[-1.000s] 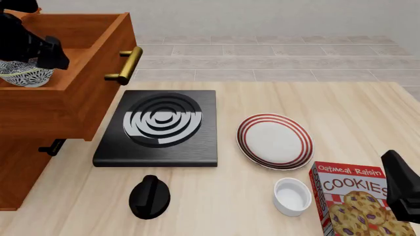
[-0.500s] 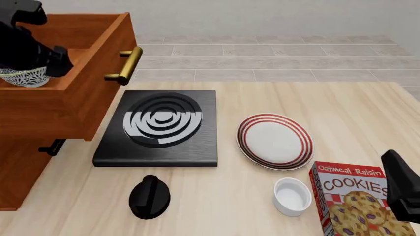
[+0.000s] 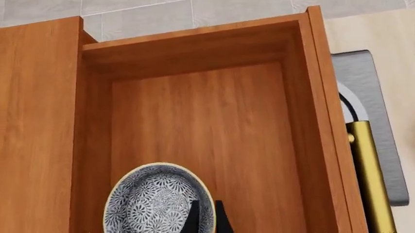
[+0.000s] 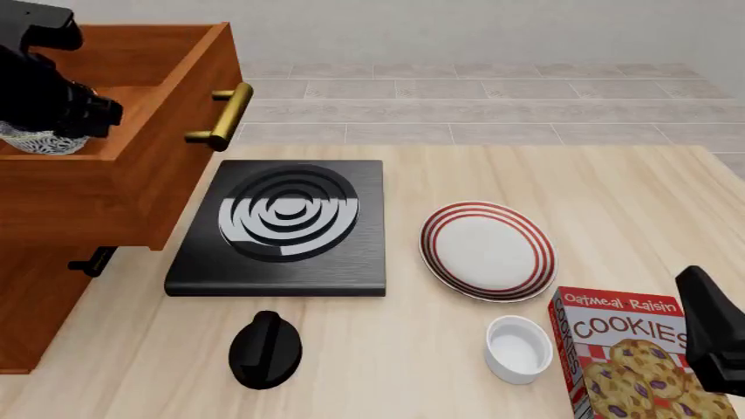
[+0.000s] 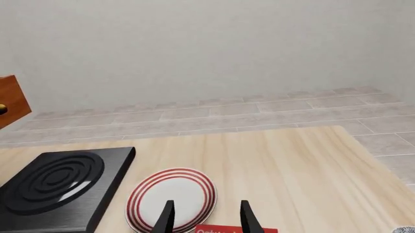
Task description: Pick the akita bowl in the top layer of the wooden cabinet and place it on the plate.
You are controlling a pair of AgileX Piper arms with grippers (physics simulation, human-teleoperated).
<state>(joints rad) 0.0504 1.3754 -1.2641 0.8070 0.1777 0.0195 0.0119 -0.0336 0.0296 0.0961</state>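
The akita bowl (image 3: 152, 201) sits in the pulled-out top layer (image 3: 194, 121) of the wooden cabinet (image 4: 35, 297). In the front view only a speckled sliver of the bowl (image 4: 33, 141) shows behind my left arm (image 4: 52, 92). My left gripper (image 3: 206, 221) has its fingers close together astride the bowl's rim, one inside and one outside. The plate (image 4: 487, 250), white with red rings, lies bare on the table to the right of the stove. My right gripper (image 5: 204, 216) hangs open above the table near the plate (image 5: 172, 198), holding nothing.
The drawer's brass handle (image 4: 227, 116) juts over a black square stove (image 4: 285, 223). A black knob-shaped object (image 4: 265, 349) lies in front of the stove. A plain white small bowl (image 4: 518, 347) and a cookie box (image 4: 629, 358) stand near my right arm (image 4: 713, 336).
My left arm has sunk lower into the drawer and now covers more of the bowl. The right arm has not moved.
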